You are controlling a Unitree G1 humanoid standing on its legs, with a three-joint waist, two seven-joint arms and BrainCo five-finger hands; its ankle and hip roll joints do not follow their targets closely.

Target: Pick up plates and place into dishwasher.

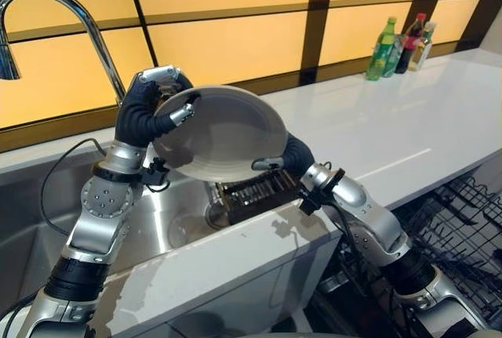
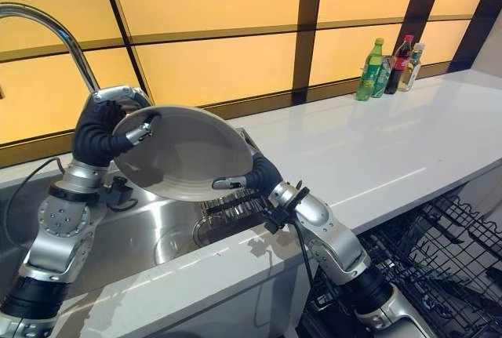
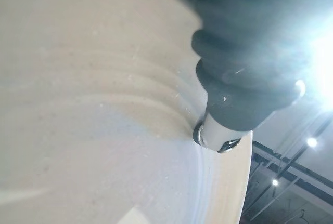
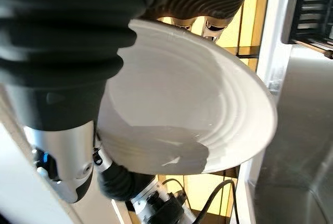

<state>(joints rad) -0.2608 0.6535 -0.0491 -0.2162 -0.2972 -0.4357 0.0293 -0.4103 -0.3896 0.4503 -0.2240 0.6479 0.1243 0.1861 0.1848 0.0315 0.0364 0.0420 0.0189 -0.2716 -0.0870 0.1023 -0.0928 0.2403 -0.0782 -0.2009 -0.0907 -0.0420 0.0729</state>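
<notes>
white plate (image 1: 223, 136) tilted over sink (image 1: 157, 224), left hand (image 1: 149, 107) gripping rim, right hand (image 1: 286, 156) open at opposite rim

White plate (image 1: 223, 134); steel-grey sink (image 1: 157, 224); white countertop (image 1: 392, 130); amber wall panels (image 1: 235, 44) with dark framing; green bottle (image 1: 382, 48) at 1 o'clock.

A white plate (image 1: 220, 132) with a ridged rim is held tilted above the steel sink (image 1: 149, 228), gripped at ten o'clock by the left hand (image 1: 157, 103), with the right hand open at five o'clock.
</notes>
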